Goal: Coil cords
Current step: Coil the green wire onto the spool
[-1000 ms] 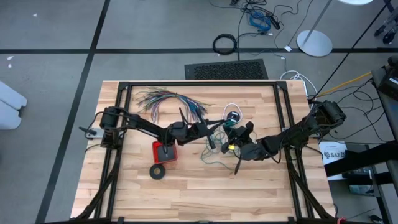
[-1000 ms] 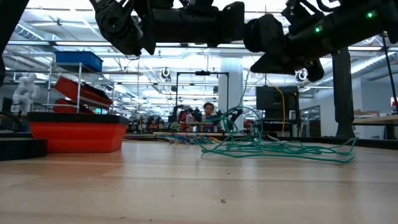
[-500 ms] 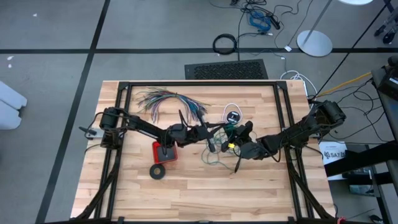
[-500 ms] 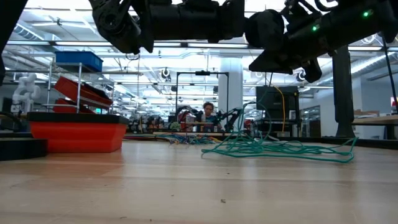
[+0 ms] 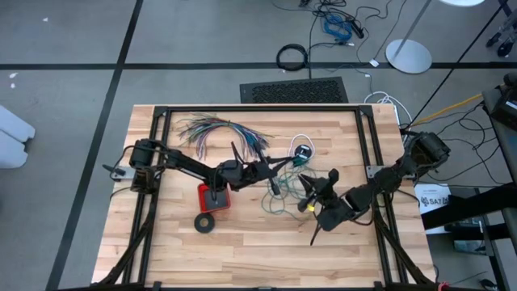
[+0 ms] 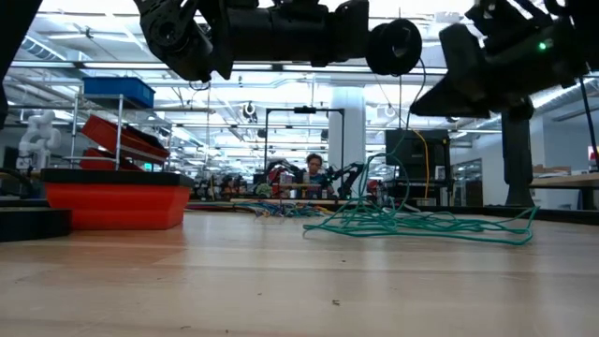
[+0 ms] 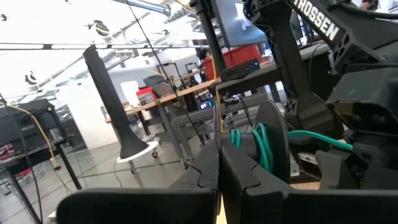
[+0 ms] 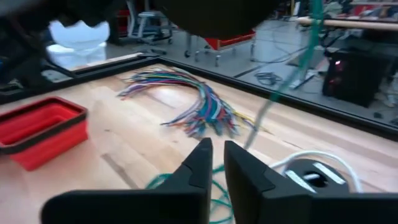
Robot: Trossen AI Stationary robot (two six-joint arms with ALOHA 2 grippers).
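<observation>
High view, counter centre: teal-green wire (image 5: 284, 198) in a loose tangle, one strand rising to the left claw (image 5: 284, 164), whose fingers are pressed shut on the rim of a black spool with a few turns of it. White cord (image 5: 300, 141) with black round piece lies just above. Right claw (image 5: 309, 202), right of centre, fingers slightly parted, nothing visibly held. Red tray (image 5: 214, 196) lower left, untouched. Step judged: winding the teal wire. Next: right claw regrips loose strand.
</observation>
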